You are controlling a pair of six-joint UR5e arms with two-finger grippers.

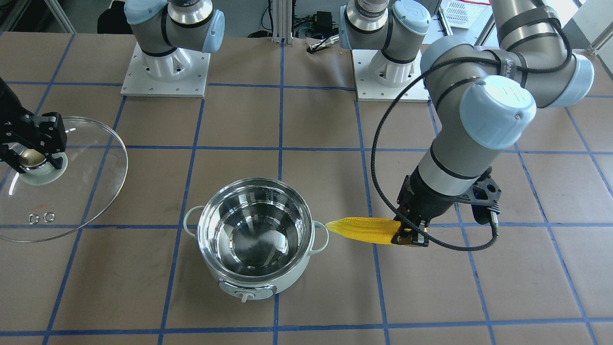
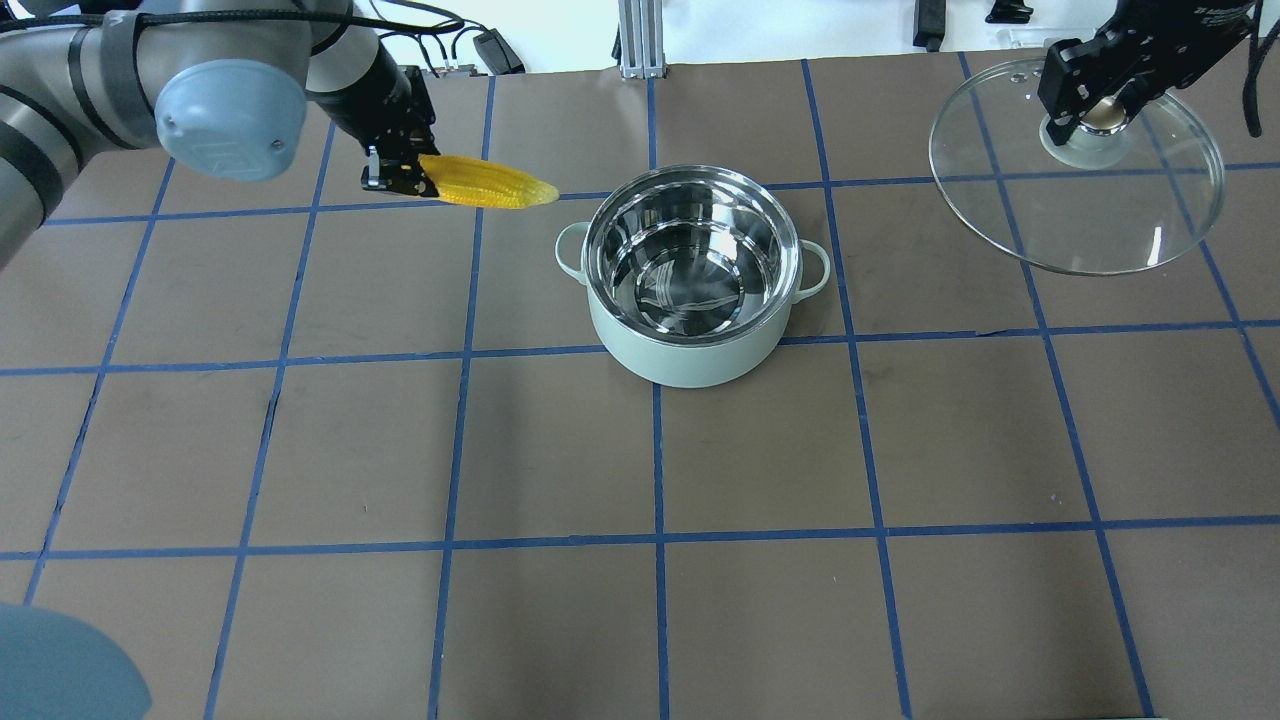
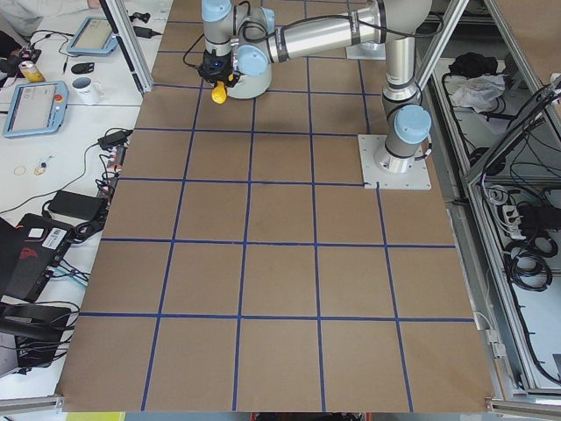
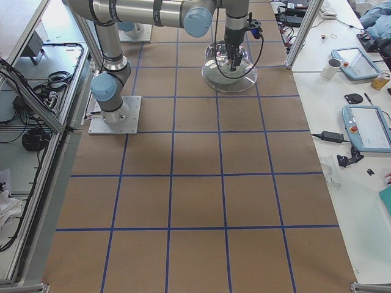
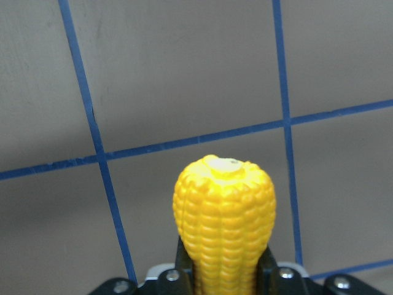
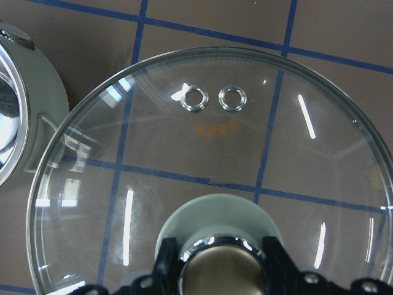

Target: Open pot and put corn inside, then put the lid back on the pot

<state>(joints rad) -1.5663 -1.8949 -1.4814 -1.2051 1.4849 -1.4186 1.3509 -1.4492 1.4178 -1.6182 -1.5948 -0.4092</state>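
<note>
The mint-green pot [image 1: 292, 285] stands open mid-table, its steel inside empty; it also shows in the overhead view [image 2: 690, 362] and at the left edge of the right wrist view [image 6: 37, 86]. My left gripper [image 1: 410, 236] [image 2: 398, 180] is shut on the thick end of the yellow corn [image 1: 361, 230] [image 2: 490, 186] [image 5: 224, 215]. It holds the corn level above the table, tip towards the pot's side handle. My right gripper [image 1: 33, 160] [image 2: 1098, 108] is shut on the knob of the glass lid [image 1: 91, 187] [image 2: 1090, 215] [image 6: 215, 153], held off to the pot's other side.
The two arm bases [image 1: 165, 64] [image 1: 390, 72] stand at the robot's edge of the brown, blue-taped table [image 2: 660, 560]. Side benches with tablets and a mug [image 3: 86, 88] [image 4: 333, 67] lie beyond the table's operator-side edge.
</note>
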